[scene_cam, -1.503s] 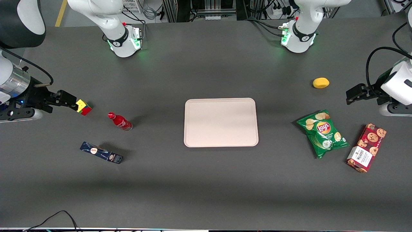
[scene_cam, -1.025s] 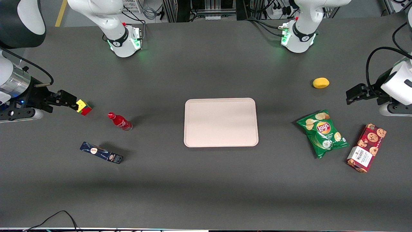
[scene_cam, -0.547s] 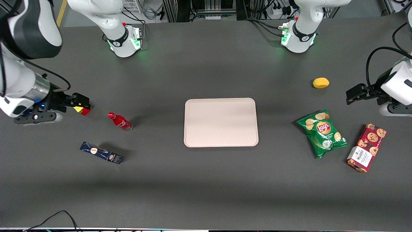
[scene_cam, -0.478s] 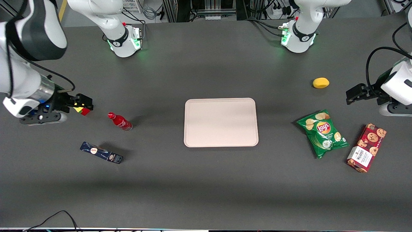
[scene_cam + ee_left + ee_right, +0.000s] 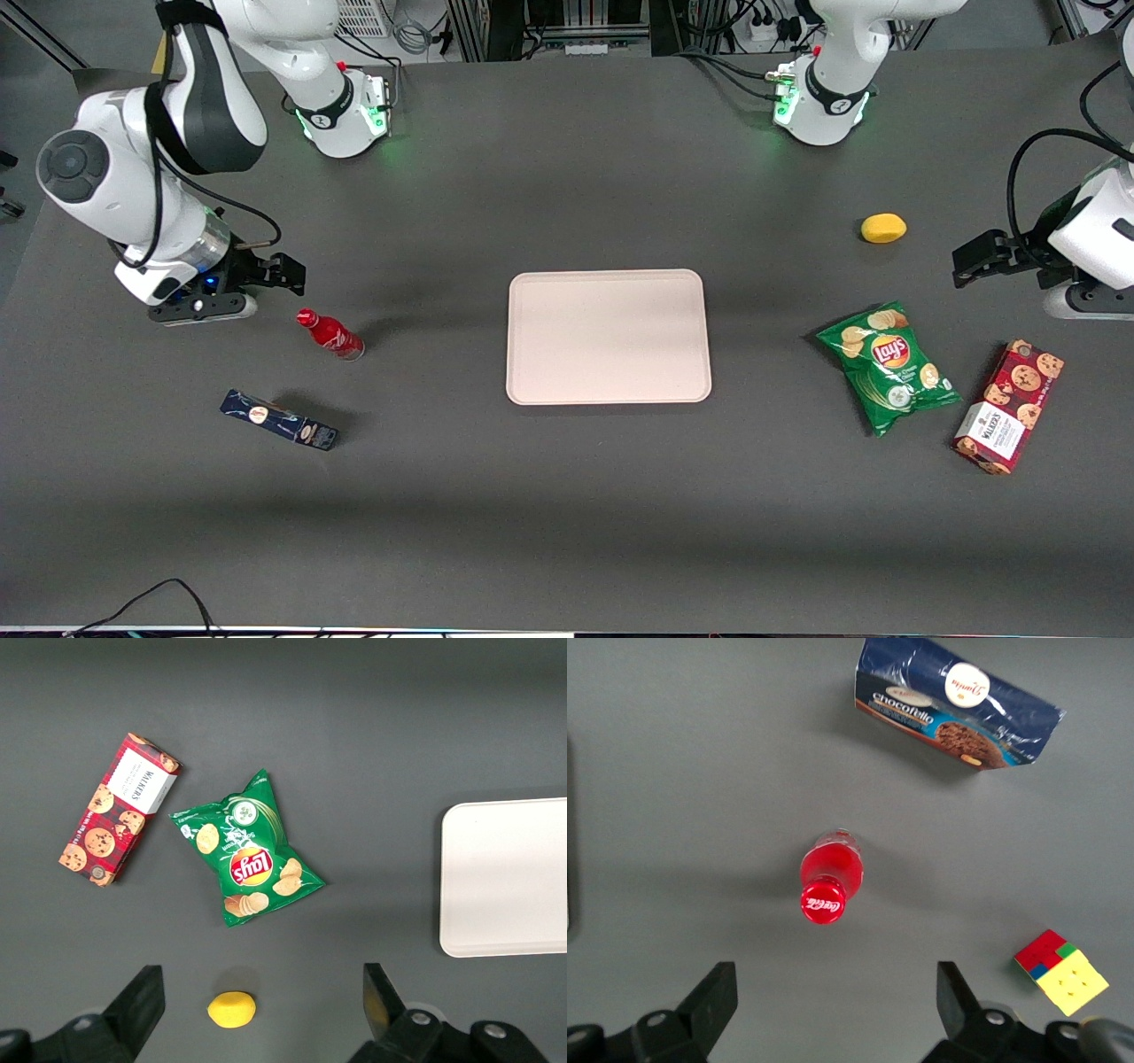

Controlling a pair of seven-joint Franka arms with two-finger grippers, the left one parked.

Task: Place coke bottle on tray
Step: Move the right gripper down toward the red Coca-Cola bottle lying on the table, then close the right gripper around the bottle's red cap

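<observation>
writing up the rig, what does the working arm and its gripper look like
The right arm has glossy white rounded links with black joint sections, a silvery wrist ring and a black cable looping alongside. Its gripper is black with two flat fingers, above the table near the coke bottle. A green light glows at the base.

robot lab: table-mounted arms (image 5: 310,62), cabling (image 5: 416,31)
</observation>
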